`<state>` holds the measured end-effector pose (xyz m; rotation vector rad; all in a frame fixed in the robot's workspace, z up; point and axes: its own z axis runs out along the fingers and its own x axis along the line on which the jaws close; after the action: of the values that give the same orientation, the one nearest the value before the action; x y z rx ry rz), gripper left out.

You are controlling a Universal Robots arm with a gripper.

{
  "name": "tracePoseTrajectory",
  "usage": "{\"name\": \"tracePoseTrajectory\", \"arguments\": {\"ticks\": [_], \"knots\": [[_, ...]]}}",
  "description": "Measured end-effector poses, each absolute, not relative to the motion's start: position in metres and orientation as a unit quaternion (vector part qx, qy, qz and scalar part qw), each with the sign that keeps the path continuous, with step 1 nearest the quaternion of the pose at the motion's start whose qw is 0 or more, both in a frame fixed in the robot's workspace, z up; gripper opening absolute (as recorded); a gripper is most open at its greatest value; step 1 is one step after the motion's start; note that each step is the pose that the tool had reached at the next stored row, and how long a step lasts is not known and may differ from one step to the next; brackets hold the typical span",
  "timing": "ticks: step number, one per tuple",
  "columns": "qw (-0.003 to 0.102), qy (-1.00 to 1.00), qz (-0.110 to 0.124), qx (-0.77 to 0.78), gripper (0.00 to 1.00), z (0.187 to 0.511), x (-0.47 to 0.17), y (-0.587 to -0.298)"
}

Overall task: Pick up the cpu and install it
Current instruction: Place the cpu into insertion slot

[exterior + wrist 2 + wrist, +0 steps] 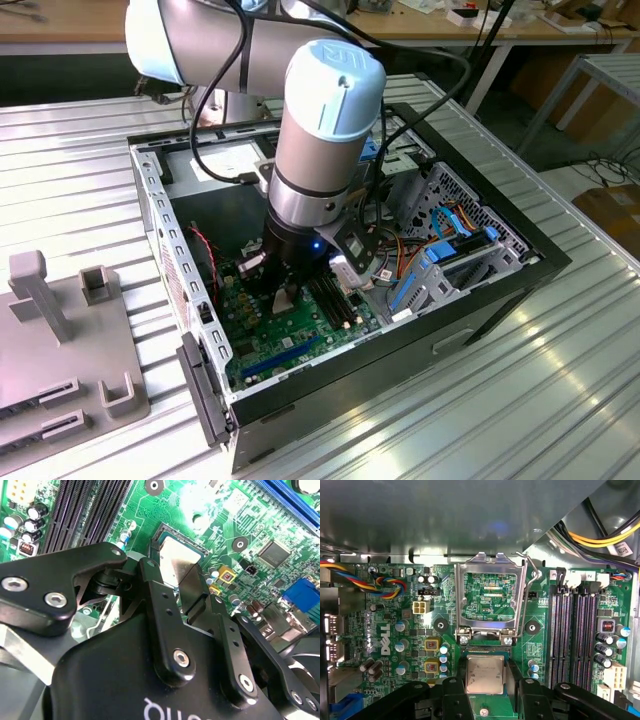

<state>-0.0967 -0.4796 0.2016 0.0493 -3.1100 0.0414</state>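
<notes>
**Item:** cpu (485,674) — flat square chip with a plain silver-grey metal lid.

**Location:** Inside the open case (480,290), which lies on the ribbed metal counter (500,400). The chip is over the green board (542,650), at the dark socket (485,651). It sits just beside the hinge of the silver frame (490,561), which is swung open and lies back against the board. The black memory slots (575,640) run alongside, apart from the chip. Whether the chip is seated in the socket or hangs just above it cannot be told.

**Holder:** claw (486,686) on the arm (320,130), which reaches down into the case.

**Claw state:** The black fingers (454,692) are closed against two opposite edges of the chip, pinching it. The lid faces up, level with the board as far as can be seen.

**Handling (judged):**
- The chip is light and stiff, with no give.
- The lid is smooth metal, so it is likely to slip under a weak pinch.
- The underside contacts and the socket's pins are presumably delicate.

**Where to hold (judged):** By two opposite edges, as here, keeping the chip flat — never by the underside. Tilting it or dragging it sideways in the socket could cause damage.

**Progress (judged):** The pick-up is done and the chip is at the socket. The frame is not yet closed over it.
</notes>
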Motion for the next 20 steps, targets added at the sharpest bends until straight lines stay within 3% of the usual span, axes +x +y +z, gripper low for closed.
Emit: {"name": "tracePoseTrajectory", "arguments": {"ticks": [20], "knots": [[0.016,-1.0,0.012,0.016,0.41,0.1992,-0.0968,-0.4791]]}}
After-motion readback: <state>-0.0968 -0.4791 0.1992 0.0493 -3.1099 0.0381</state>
